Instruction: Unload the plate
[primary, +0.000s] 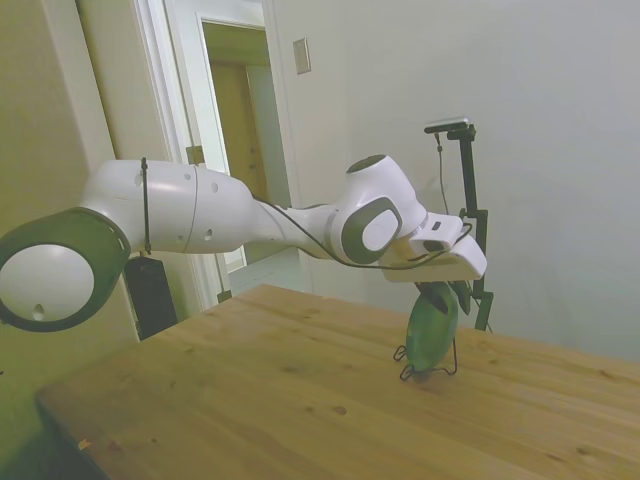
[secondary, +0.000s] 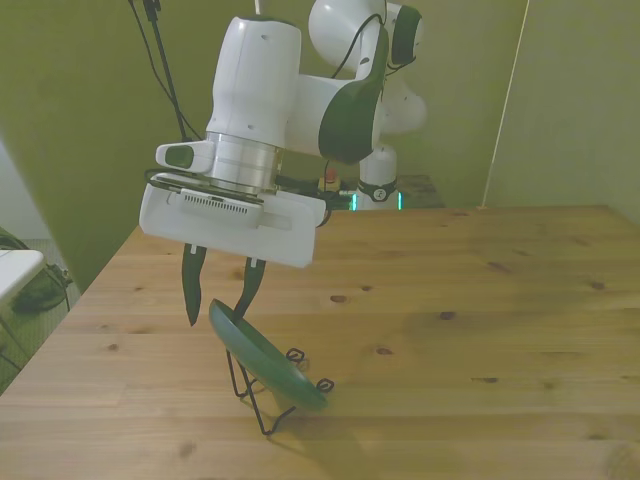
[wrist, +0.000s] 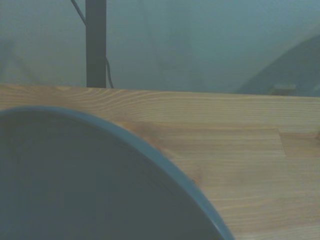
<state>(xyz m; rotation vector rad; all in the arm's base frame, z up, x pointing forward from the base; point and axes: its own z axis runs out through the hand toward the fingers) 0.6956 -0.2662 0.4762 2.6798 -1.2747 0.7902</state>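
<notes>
Leaning tilted on edge in a thin black wire stand (secondary: 262, 398) on the wooden table (secondary: 470, 300): the dark green plate (secondary: 265, 355), upper rim reaching up toward the gripper (secondary: 220, 308), lower rim sitting down in the stand's wire loops. Hanging just above the plate's upper rim, fingers pointing down and standing apart, one dark fingertip (secondary: 192, 305) off to the front view's left of the rim, the other coming down right at the rim; contact with the plate not possible to tell. In the side view, showing as a narrow green oval (primary: 431, 332) propped upright in the stand (primary: 428, 366), directly under the gripper (primary: 446, 296), whose fingers are overlapping the plate's top edge there. Filling much of the wrist view as a blurred dark curve with a paler rim (wrist: 100, 185), with table boards (wrist: 240, 145) lying beyond it. Resting near the table's near edge in the front view, well apart from the far edge
</notes>
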